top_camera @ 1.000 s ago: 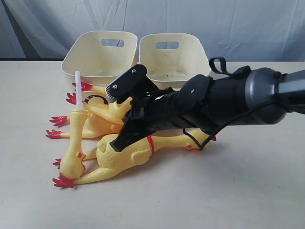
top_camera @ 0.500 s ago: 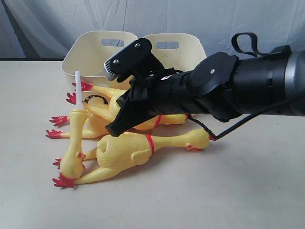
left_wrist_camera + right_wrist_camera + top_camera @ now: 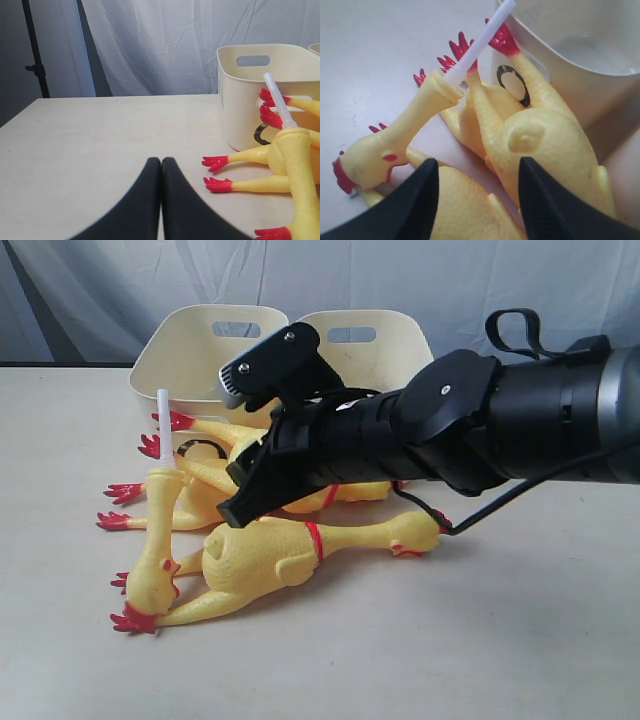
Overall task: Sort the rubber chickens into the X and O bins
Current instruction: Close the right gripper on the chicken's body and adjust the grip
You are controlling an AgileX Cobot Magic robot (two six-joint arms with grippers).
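Several yellow rubber chickens lie piled in front of two cream bins. The front chicken [image 3: 270, 555] lies on its side, head to the right. A smaller chicken [image 3: 160, 530] with a white tube [image 3: 163, 425] leans at the left. My right gripper [image 3: 224, 453] reaches across and hovers open over the pile, holding nothing. In the right wrist view it [image 3: 477, 161] straddles the gap between the front chicken [image 3: 465, 210] and a fat chicken [image 3: 545, 145]. The left bin [image 3: 205, 350] bears a black O [image 3: 512, 85]. The right bin [image 3: 370, 340] shows no mark. My left gripper [image 3: 161, 161] is shut.
Red chicken feet [image 3: 215, 162] lie on the table beside the left gripper. The O bin's wall [image 3: 250, 95] stands just behind them. A grey cloth backdrop hangs behind the table. The right arm's black body [image 3: 480, 430] crosses over the right bin's front.
The right arm has lifted off the front chicken, then eased down slightly over the pile, its gripper now open. The chickens have not moved.
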